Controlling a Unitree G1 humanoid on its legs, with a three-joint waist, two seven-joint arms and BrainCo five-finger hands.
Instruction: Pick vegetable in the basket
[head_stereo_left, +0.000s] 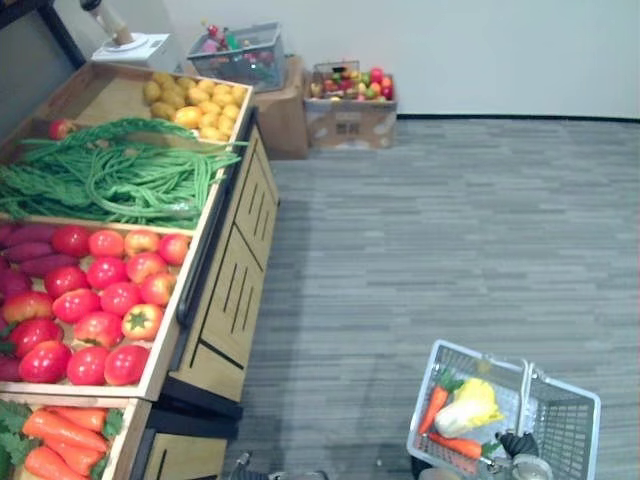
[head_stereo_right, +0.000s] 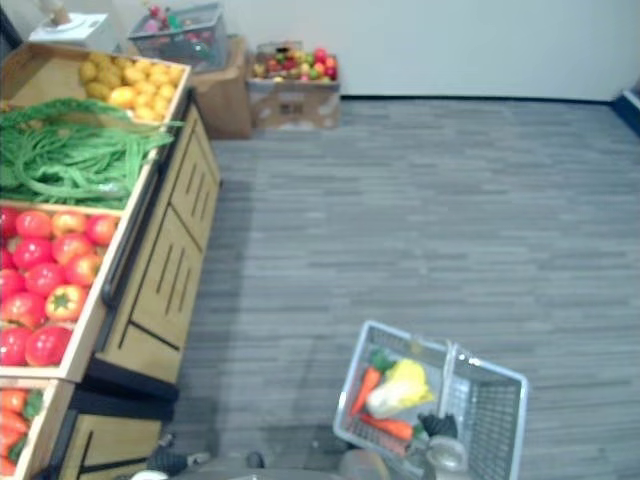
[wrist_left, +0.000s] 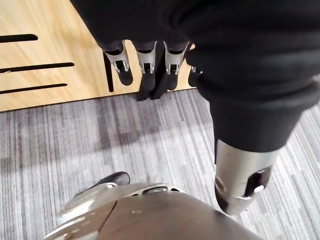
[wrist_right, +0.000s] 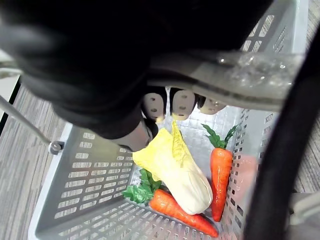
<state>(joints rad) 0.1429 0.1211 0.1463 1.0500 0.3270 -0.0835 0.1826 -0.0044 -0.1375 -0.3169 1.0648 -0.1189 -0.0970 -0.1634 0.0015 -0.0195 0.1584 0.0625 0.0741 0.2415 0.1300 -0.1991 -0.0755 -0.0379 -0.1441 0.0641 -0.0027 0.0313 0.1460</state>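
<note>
Between picks, the basket is gripped by the curled right hand; the slack, empty left hand would next need raising to the stand.

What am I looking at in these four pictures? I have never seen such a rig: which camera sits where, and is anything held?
This is a two-legged humanoid robot with two arms ending in fingered hands. The two wide pictures come from a stereo camera on its head, looking down; the two close ones come from cameras on its wrists. To its left stands a wooden produce stand with tomatoes and green beans. The right hand has its fingers curled round the handle of a grey basket, which holds a cabbage and two carrots. The left hand hangs open beside the stand, holding nothing.
</note>
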